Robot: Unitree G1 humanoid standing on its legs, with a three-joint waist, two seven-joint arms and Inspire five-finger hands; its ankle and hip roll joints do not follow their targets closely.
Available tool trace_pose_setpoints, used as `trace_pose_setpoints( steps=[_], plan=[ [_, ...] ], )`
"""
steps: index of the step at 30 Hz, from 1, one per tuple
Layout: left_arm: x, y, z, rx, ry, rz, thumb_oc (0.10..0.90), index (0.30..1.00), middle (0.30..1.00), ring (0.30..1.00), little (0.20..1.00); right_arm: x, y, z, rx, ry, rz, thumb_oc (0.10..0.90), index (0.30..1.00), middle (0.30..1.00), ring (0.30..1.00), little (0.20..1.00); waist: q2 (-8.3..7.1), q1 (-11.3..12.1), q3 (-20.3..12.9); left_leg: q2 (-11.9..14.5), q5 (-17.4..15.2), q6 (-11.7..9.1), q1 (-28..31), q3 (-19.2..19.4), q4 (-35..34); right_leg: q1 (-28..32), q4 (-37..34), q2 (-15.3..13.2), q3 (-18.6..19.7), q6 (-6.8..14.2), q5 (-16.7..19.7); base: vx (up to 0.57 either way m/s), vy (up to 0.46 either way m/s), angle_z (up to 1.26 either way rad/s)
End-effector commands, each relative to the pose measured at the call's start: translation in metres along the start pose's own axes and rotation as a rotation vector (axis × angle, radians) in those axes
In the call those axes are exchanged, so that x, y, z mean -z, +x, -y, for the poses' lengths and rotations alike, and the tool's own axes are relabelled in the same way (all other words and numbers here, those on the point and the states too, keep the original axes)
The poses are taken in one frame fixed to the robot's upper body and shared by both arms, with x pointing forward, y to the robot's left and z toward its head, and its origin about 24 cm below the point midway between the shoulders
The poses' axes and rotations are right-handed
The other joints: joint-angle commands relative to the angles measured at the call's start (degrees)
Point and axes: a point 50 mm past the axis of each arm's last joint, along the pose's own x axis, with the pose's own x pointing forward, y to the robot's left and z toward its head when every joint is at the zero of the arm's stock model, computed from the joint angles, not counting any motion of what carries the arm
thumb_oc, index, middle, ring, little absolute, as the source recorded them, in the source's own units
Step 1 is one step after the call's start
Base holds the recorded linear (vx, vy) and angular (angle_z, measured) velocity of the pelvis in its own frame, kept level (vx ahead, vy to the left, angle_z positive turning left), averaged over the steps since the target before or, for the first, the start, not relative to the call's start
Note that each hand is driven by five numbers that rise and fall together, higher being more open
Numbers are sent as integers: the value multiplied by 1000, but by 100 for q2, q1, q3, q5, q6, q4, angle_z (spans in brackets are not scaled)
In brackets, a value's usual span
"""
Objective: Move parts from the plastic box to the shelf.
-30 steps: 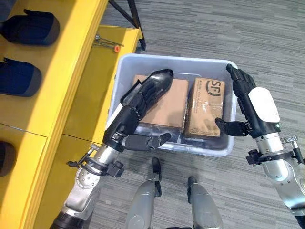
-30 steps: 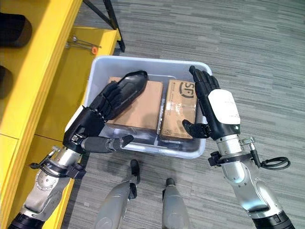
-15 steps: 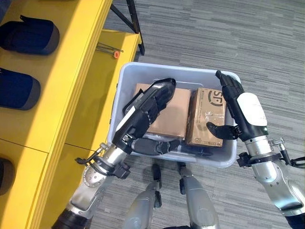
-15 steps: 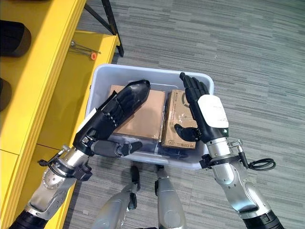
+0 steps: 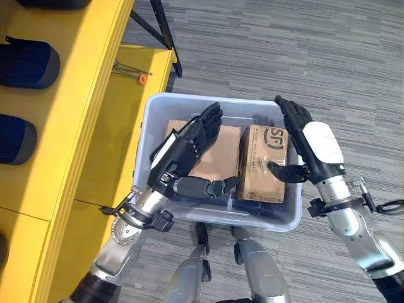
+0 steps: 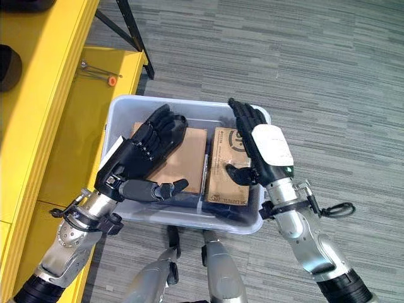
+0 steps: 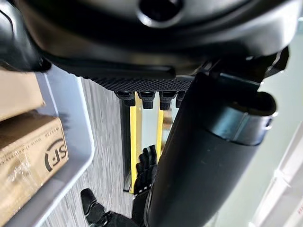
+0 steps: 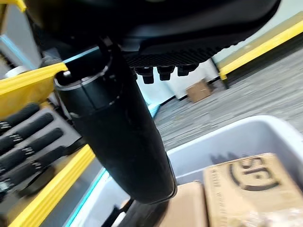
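A yellow shelf (image 5: 76, 113) stands beside the grey plastic box (image 5: 151, 117), which holds two cardboard boxes (image 5: 262, 164) side by side. The left hand (image 5: 183, 154) and right hand (image 5: 309, 148) hover above them, fingers straight, grasping nothing.

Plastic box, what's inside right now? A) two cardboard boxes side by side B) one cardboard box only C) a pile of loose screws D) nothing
A: two cardboard boxes lie side by side in the plastic box, a plain one and a printed one, with both robot hands, left and right, open above them.
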Motion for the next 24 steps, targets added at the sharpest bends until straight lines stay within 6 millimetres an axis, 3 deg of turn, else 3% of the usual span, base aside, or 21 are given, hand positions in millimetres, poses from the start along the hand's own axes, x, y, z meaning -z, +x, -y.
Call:
trace_pose_setpoints(
  steps=[1, 7, 8, 14, 24],
  plan=[
    [-30, 5, 4, -3, -12, 199, 900, 1000, 1000, 1000, 1000, -43, 27, 35, 129, -74, 300, 900, 1000, 1000, 1000, 1000, 39, 192, -466, -100, -717, 256, -242, 150, 369, -76, 866, -87, -53, 122, -1351, 50, -61, 3],
    [-31, 8, 3, 18, -32, 205, 900, 1000, 1000, 1000, 1000, -56, 45, 51, 155, -145, 365, 900, 1000, 1000, 1000, 1000, 79, 249, -385, 159, -712, 63, -384, 756, 502, -108, 911, -285, -578, 46, -1452, -3, -68, 45],
    [-27, 9, 1, -4, -33, 180, 900, 1000, 1000, 1000, 1000, -59, 52, 53, 143, -168, 383, 900, 1000, 1000, 1000, 1000, 142, 323, -325, 143, -691, 59, -473, 784, 531, -224, 1049, -341, -691, 32, -1516, 7, 2, 112],
    [-25, 9, 5, -8, -43, 174, 900, 1000, 1000, 1000, 1000, -73, 68, 46, 81, -164, 426, 900, 1000, 1000, 1000, 1000, 189, 569, -75, 77, -690, 82, -827, 461, 834, -455, 1321, -353, -731, -40, -1617, 20, -10, 34],
    [-24, 6, 7, -20, -50, 183, 900, 1000, 1000, 1000, 1000, -66, 81, 26, 41, -183, 374, 900, 1000, 1000, 1000, 1000, 301, 775, -3, 31, -587, 78, -1434, 293, 1066, -988, 1677, -384, -788, -113, -1727, 8, -2, 7]
  ],
)
